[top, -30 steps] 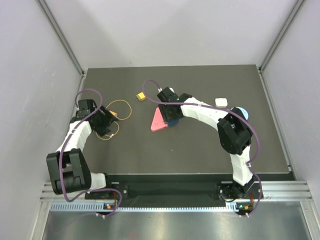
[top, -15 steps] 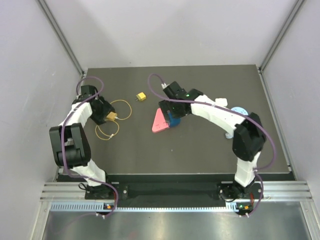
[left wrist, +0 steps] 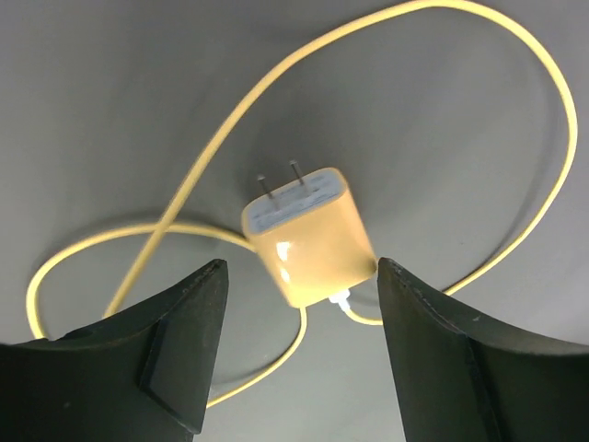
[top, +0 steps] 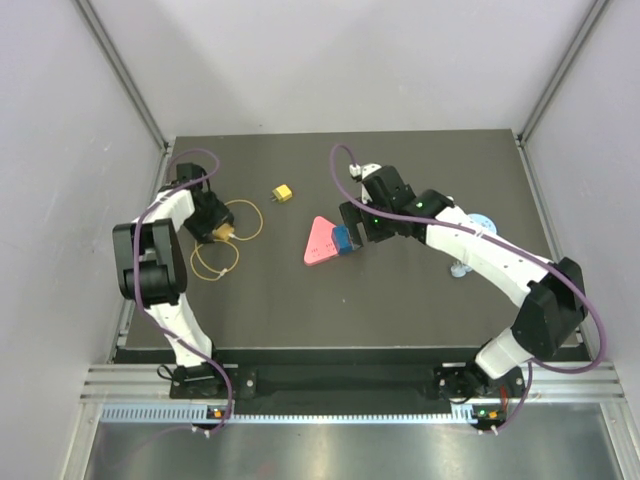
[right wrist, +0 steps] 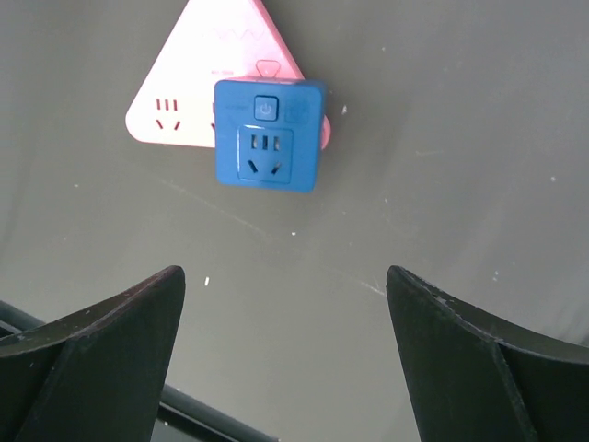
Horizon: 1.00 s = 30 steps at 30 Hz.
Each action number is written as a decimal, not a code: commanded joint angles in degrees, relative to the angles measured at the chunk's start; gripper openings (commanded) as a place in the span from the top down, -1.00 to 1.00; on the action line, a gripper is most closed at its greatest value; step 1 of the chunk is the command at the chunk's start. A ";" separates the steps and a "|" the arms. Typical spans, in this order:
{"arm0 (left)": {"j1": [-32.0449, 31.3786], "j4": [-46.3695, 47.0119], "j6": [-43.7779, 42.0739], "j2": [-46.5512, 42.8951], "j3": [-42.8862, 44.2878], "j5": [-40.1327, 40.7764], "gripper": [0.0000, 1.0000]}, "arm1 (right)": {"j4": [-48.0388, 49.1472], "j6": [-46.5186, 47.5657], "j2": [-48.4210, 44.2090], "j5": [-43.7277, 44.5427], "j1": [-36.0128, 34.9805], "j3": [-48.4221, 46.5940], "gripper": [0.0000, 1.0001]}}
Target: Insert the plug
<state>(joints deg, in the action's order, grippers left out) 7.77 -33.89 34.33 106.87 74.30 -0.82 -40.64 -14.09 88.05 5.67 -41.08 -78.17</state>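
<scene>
Right gripper [right wrist: 283,276] is pulled back from the blue socket adapter [right wrist: 269,133], jaws open; left gripper [left wrist: 301,267] is held open astride the yellow charger [left wrist: 308,244] lying flat amid its cable [left wrist: 543,83] loops, where cable may be pinched and prongs skewed.

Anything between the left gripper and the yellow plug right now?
Nothing visible. The left gripper is open, with the yellow plug lying on the table right between its fingers, prongs pointing away. Only the plug's own yellow cable loops around it.
</scene>
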 commanded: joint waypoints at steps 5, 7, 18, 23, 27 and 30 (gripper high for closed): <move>-1.88 -0.47 -1.01 1.94 2.78 1.08 -0.22 | 4.61 1.08 -1.30 -2.42 0.12 2.58 -0.76; -2.93 -0.65 -1.63 1.24 2.69 1.08 0.05 | 5.39 0.90 -1.30 -2.68 0.12 3.20 -0.76; -11.33 -3.73 -7.43 -5.16 -1.08 3.71 0.86 | 6.63 0.20 -1.92 -4.35 -0.14 4.43 -0.74; -20.76 -3.38 -8.31 -11.76 -8.01 4.51 0.87 | 9.08 -0.94 -4.64 -4.44 -0.05 8.37 -0.74; -26.40 -1.45 -8.84 -21.75 -13.65 -1.79 1.00 | 15.66 -2.17 -7.98 -8.56 -0.05 13.39 -0.72; -27.19 1.19 -10.76 -30.71 -17.87 -7.23 1.00 | 17.87 -4.62 -10.52 -9.71 0.12 15.33 -0.67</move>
<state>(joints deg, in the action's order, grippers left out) -20.01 -35.77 25.89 85.21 58.89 -2.57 -29.56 -15.79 81.62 -1.37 -41.08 -63.53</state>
